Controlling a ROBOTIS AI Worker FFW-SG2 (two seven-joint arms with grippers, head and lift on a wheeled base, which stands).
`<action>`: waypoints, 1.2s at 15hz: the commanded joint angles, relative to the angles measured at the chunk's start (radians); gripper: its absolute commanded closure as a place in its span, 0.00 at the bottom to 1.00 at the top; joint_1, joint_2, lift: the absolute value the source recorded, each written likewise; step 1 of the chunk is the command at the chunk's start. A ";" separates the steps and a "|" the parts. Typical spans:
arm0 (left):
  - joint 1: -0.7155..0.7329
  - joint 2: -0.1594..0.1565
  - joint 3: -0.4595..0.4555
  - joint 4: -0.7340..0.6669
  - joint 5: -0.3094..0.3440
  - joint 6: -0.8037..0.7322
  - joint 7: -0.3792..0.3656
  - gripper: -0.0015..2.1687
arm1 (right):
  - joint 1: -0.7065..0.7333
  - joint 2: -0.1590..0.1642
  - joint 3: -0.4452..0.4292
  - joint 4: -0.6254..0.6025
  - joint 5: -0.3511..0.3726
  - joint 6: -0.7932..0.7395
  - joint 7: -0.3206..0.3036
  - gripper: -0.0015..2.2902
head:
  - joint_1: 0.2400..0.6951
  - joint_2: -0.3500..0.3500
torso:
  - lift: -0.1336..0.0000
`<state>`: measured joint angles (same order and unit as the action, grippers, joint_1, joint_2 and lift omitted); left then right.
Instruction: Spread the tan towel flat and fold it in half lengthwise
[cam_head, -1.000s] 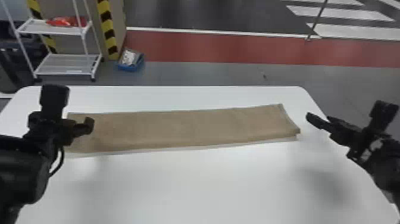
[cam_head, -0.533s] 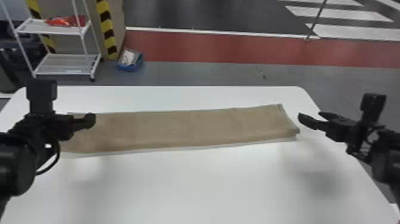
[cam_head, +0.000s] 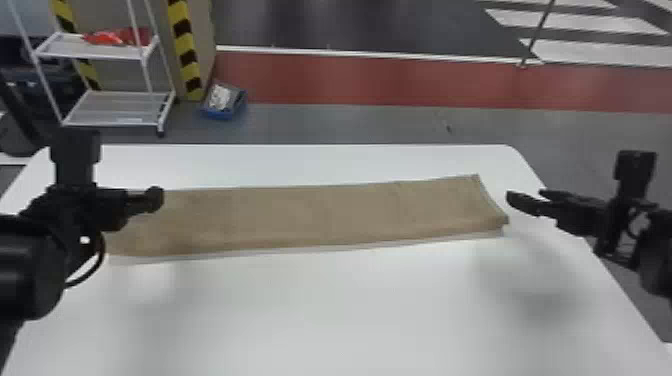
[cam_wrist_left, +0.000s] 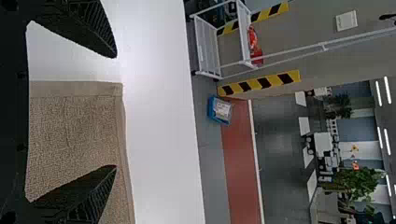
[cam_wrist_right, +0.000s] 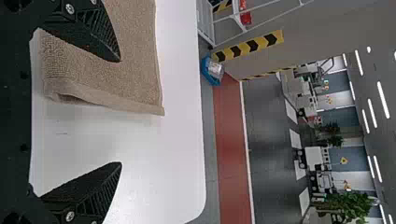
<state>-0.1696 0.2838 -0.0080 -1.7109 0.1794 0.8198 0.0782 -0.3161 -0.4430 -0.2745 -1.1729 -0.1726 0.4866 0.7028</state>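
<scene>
Find the long folded tan cloth towel (cam_head: 320, 215) across mid-frame, between black two-fingered left gripper (cam_head: 152, 199) at left and black two-fingered right gripper (cam_head: 526, 195) at right, both released, empty. Could skew the fold if sweeping low into its gaping right end.

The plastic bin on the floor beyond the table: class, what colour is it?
The bin is blue, seen best in the left wrist view.
</scene>
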 joint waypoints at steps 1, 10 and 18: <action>-0.001 0.000 -0.001 -0.001 0.000 0.008 0.000 0.02 | 0.000 0.000 0.006 -0.008 0.025 0.001 0.010 0.05 | 1.00 0.35 | 0.04; -0.014 0.000 -0.007 0.000 -0.001 0.008 0.000 0.02 | -0.009 -0.002 0.011 -0.005 0.074 -0.061 0.038 0.05 | 1.00 0.35 | 0.04; -0.016 0.002 -0.006 0.004 -0.009 0.014 0.000 0.02 | -0.026 -0.002 0.017 0.009 0.097 -0.110 0.038 0.05 | 1.00 0.35 | 0.04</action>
<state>-0.1843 0.2838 -0.0129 -1.7103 0.1737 0.8338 0.0782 -0.3387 -0.4450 -0.2578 -1.1690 -0.0784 0.3769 0.7409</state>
